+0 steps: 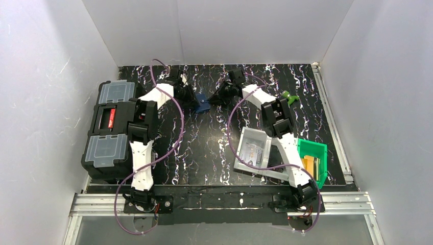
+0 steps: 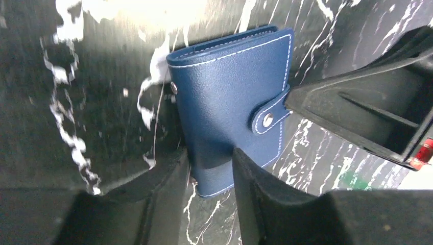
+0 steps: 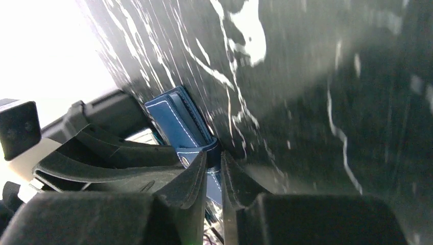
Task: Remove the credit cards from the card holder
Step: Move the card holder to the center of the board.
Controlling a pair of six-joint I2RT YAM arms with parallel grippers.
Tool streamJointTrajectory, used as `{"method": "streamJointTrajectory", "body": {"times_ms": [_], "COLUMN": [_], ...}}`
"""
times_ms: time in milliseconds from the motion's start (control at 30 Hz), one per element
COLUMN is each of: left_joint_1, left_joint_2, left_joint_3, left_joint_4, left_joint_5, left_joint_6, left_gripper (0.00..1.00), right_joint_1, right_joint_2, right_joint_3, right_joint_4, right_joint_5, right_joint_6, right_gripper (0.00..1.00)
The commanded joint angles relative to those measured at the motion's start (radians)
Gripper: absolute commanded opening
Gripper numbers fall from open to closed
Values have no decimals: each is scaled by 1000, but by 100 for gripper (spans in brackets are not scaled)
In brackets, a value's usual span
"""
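Arms [image 1: 142, 153] stretch to the counter's [image 1: 204, 153] far centre, where you see the left end effector [image 2: 210, 159] clamping the closed card holder [image 2: 230, 97] and the right end effector [image 3: 213, 155] pinching its snap tab [image 2: 268, 116].

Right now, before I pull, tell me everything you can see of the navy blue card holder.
The navy blue folding card holder looks like grained leatherette with white edge stitching. It is closed, its snap tab fastened by a silver stud. It sits far-centre on the black marbled table between both arms. The left fingers straddle its lower end; the right fingers pinch the tab. No cards show.
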State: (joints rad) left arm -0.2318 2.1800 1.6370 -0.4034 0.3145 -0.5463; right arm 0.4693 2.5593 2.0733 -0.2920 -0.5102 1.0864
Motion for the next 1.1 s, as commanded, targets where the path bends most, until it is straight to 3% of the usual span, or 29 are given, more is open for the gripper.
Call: {"method": "streamJointTrajectory", "body": {"times_ms": [0, 233, 367, 567, 833, 1067], "left_joint_1": [-65, -146, -153, -155, -145, -92], "left_joint_2": [-162, -433, -611, -818, -951, -979], "left_joint_3": [-192, -478, -597, -633, -639, -783], "left_joint_4": [-90, -80, -94, -190, -356, -292], "left_joint_5": [-19, -93, -125, -190, -328, -226], "left_joint_6": [-38, -111, -132, -122, -144, -215], "left_gripper": [29, 28, 29, 36, 45, 40], "right_joint_1": [67, 153, 210, 221, 325, 472], "right_joint_2": [-167, -425, -526, -594, -654, -593], "right_joint_3": [-242, -647, -749, -688, -621, -531], "right_joint_4": [-95, -22, -43, -193, -295, -351], "right_joint_5": [41, 97, 167, 315, 439, 560], "right_joint_6": [-151, -175, -207, -310, -414, -531], "right_gripper": [13, 11, 13, 28, 34, 36]}}
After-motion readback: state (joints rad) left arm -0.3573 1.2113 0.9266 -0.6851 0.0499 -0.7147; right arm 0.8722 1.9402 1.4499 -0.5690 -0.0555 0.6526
